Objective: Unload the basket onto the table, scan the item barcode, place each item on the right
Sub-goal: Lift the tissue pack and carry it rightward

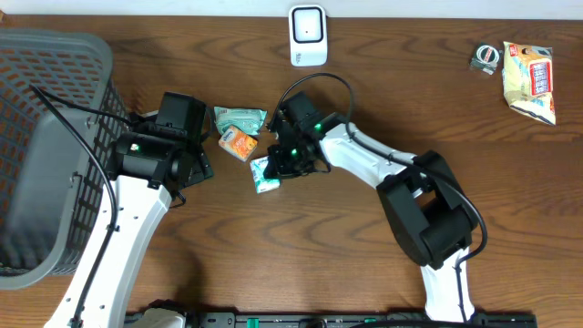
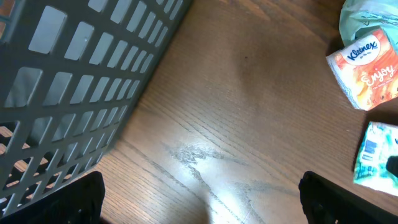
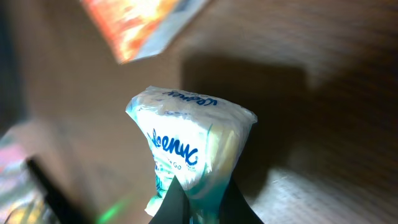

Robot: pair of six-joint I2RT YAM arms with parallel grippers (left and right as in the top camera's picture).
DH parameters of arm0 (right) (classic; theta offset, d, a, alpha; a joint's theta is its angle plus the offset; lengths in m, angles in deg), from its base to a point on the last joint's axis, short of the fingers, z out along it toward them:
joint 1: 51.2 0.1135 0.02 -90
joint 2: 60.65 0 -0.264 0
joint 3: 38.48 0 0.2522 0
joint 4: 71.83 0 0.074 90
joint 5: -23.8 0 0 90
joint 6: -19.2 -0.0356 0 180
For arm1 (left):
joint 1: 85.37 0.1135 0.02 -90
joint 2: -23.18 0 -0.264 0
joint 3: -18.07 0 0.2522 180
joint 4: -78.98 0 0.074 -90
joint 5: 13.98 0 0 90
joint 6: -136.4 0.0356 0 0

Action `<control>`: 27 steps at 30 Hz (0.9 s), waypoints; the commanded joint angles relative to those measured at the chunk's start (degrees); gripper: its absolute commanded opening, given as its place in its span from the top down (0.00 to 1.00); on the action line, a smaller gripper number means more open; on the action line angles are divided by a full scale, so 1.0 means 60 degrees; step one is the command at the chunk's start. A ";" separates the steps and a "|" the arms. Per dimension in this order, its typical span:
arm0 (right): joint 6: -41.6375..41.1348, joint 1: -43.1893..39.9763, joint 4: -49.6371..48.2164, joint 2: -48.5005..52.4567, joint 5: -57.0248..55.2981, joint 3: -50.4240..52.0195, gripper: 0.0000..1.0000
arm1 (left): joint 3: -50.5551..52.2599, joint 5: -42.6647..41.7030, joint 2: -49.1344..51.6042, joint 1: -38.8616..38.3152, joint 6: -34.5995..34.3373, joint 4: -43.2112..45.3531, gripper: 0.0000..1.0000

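A teal and white Kleenex tissue pack (image 1: pixel 264 175) (image 3: pixel 189 143) lies left of the table's middle. My right gripper (image 1: pixel 290 164) (image 3: pixel 202 202) is shut on its end, pinching the wrapper between the two dark fingers. The left wrist view catches the same pack (image 2: pixel 376 155) at its right edge. My left gripper (image 2: pixel 200 199) (image 1: pixel 193 169) hovers open over bare wood beside the basket, nothing between its fingers (image 2: pixel 81 199). A white scanner-like device (image 1: pixel 308 35) stands at the back edge. I cannot make out a barcode.
An orange Kleenex pack (image 1: pixel 239 143) (image 2: pixel 370 74) and a pale green packet (image 1: pixel 240 117) lie just behind the held pack. A grey mesh basket (image 1: pixel 46 137) (image 2: pixel 74 81) fills the left side. A snack bag (image 1: pixel 530 80) and a tape roll (image 1: pixel 485 58) sit far right.
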 commanded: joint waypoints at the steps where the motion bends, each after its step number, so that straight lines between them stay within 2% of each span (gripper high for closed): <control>1: 0.1796 -0.0525 -0.0044 -0.0200 0.2830 0.0087 0.99 | -0.0033 0.0124 -0.0051 0.0051 -0.0051 -0.0026 0.02; 6: 0.3242 -0.1475 -0.0033 -0.0222 0.6612 0.0087 0.99 | -0.0033 0.0124 -0.0051 0.0051 -0.0051 -0.0026 0.02; 9: 0.3643 -0.2044 0.0091 -0.0222 0.7745 0.0087 0.99 | -0.0033 0.0124 -0.0051 0.0051 -0.0051 -0.0026 0.02; 19: 0.3442 -0.4091 0.0091 -0.0222 0.7916 0.0087 0.99 | -0.0033 0.0124 -0.0051 0.0051 -0.0051 -0.0026 0.02; 27: 0.3552 -0.5125 0.0914 -0.0222 0.7919 0.0087 0.99 | -0.0033 0.0124 -0.0051 0.0051 -0.0051 -0.0026 0.02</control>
